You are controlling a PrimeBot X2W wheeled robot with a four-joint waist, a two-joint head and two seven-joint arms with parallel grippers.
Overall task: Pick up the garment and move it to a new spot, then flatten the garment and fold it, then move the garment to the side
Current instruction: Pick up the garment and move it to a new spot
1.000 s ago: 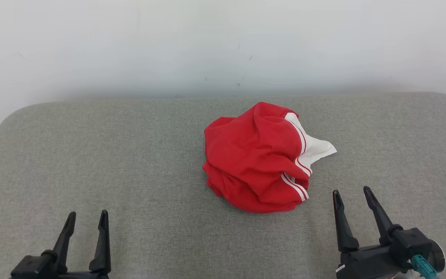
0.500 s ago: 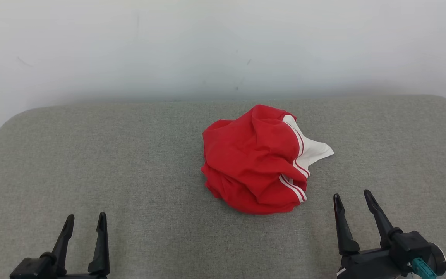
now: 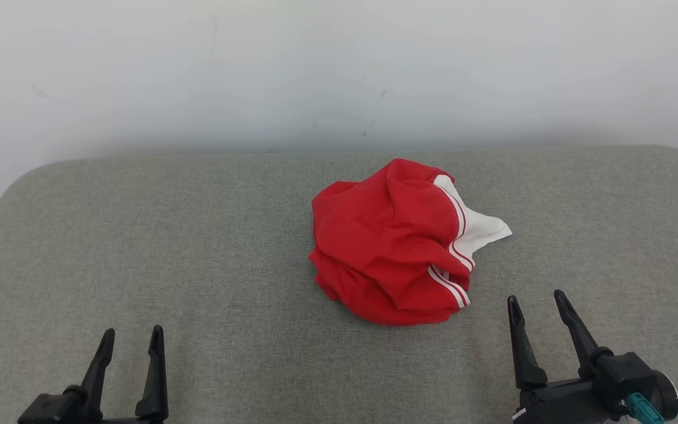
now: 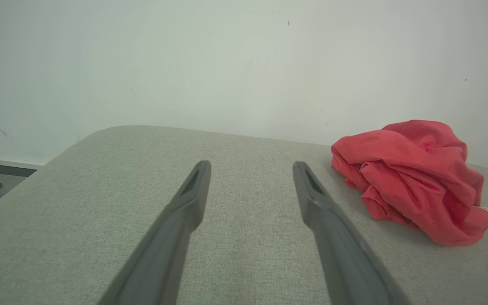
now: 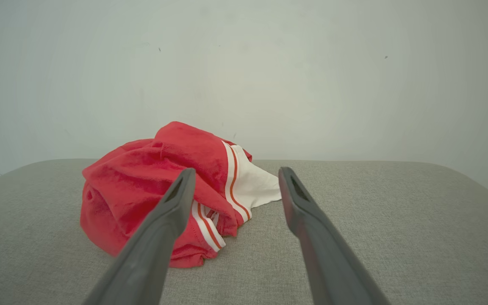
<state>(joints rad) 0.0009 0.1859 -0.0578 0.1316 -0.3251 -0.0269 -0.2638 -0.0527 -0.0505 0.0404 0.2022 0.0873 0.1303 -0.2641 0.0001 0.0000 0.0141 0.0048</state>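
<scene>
Red garment [image 3: 389,247] is lying crumpled on the grey cushion [image 3: 198,265]. Left gripper [image 3: 133,330] and right gripper [image 3: 535,295] are hovering open, empty.

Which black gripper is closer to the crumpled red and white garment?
The black two-fingered right gripper, close beside the crumpled red-and-white garment; the left gripper sits much farther off.

From my station I can read no text, label, brand or number in these views. The garment [image 3: 386,241] shows only plain stripes, no letters.
</scene>
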